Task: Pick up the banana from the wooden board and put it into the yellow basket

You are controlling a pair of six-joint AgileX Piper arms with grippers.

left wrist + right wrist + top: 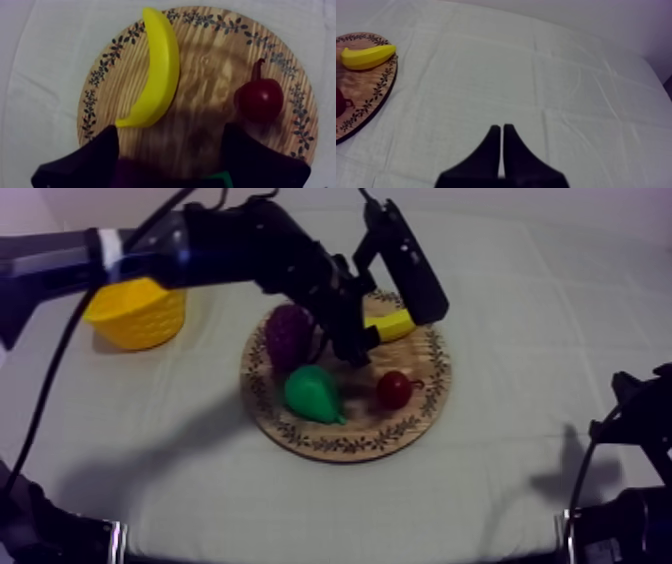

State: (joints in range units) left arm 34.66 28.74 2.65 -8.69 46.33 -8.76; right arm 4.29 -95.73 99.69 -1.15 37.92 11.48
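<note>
On the bench the board sits mid-frame in the top view, with the basket at upper left, well apart from it. My left claw hangs over the board, fingers spread, nothing between them. The banana lies on the board's upper right, just beside that claw. Its long axis runs away from my wrist, near tip just beside one finger, off the gap's centre. My right claw, pressed together, is far off, so left is nearer.

A table is shown covered by a grey-white cloth crossed by faint fold lines. Ahead of the fingers of the right gripper, the cloth is bounded by a plain pale wall. Soft shadows are cast on the cloth.
</note>
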